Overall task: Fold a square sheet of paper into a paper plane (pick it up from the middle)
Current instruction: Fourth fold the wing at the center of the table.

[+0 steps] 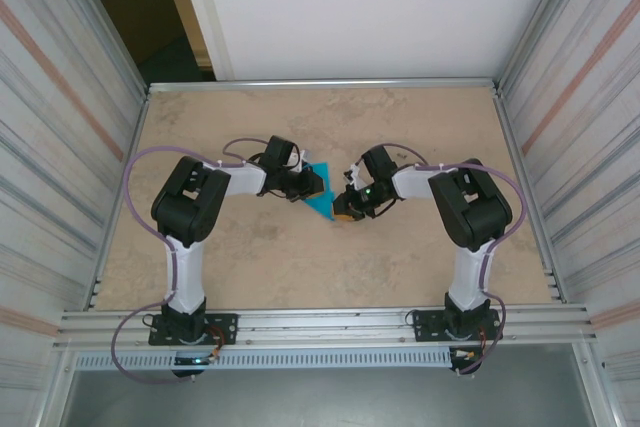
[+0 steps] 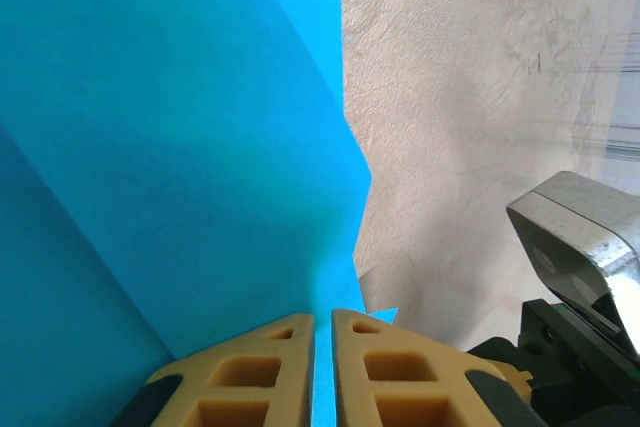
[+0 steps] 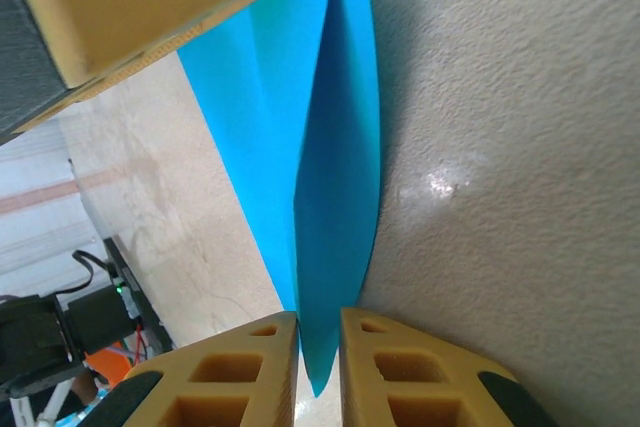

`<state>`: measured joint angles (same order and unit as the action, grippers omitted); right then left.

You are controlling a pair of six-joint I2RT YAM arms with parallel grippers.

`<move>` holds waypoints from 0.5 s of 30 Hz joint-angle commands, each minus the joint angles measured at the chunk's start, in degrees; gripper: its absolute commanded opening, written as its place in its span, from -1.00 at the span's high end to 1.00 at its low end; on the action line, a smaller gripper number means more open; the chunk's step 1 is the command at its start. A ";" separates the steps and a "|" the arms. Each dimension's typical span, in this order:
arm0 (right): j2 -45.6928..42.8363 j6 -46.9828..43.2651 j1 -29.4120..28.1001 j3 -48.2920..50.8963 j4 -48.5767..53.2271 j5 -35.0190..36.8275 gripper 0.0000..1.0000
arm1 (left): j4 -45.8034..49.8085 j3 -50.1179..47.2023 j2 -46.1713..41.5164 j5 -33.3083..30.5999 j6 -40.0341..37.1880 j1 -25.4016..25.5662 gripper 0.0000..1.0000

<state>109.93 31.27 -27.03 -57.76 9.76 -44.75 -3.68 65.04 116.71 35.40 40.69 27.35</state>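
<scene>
1. Both arms meet at the middle of the table (image 1: pixel 400 257), and the paper (image 1: pixel 322 199) sits right between them, a turquoise wedge with its tip pointing toward the arm bases.
2. Left gripper (image 1: pixel 308 187): clamped on the paper. In its wrist view the yellow fingers (image 2: pixel 270 367) stand almost together, with a thin blue strip pinched in the slit.
3. Right gripper (image 1: pixel 348 209): also closed on the paper. Its wrist view shows the fingers (image 3: pixel 400 367) close together, with a narrow blue point running down between them.
4. So it's a two-handed hold, one gripper on each side of the piece, the two very near each other.
5. Whether the paper rests on the table or hangs just above it, I can't tell. The surface looks very close beside it in the right wrist view.
6. What's done, by my reading: this is no flat square now. Layers overlap, slanted edges and a crease show, and the outline is already triangular.
7. What's left, as I judge it: the shape looks loose, with one flap standing away from the rest. Expect the folds to need pressing flat, and maybe a final fold, before a sharp-tipped dart comes out.
8. Call it well past halfway, not finished.
</scene>
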 commanded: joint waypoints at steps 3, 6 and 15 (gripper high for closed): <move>-4.34 0.29 -0.42 -0.07 2.23 1.58 0.65 | 4.48 -1.19 2.54 -2.86 -0.95 -0.46 0.73; -4.56 0.73 -0.40 -0.33 2.28 2.34 0.63 | 4.39 -1.32 2.50 -2.88 -0.92 -0.46 0.73; -1.88 0.58 -1.35 -1.82 3.23 2.48 0.60 | 4.13 -1.36 2.48 -2.79 -0.78 -0.46 0.73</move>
<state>107.11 31.31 -27.70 -57.91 11.00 -42.87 -3.70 65.04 116.71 35.40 40.69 27.35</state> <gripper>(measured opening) 0.199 0.136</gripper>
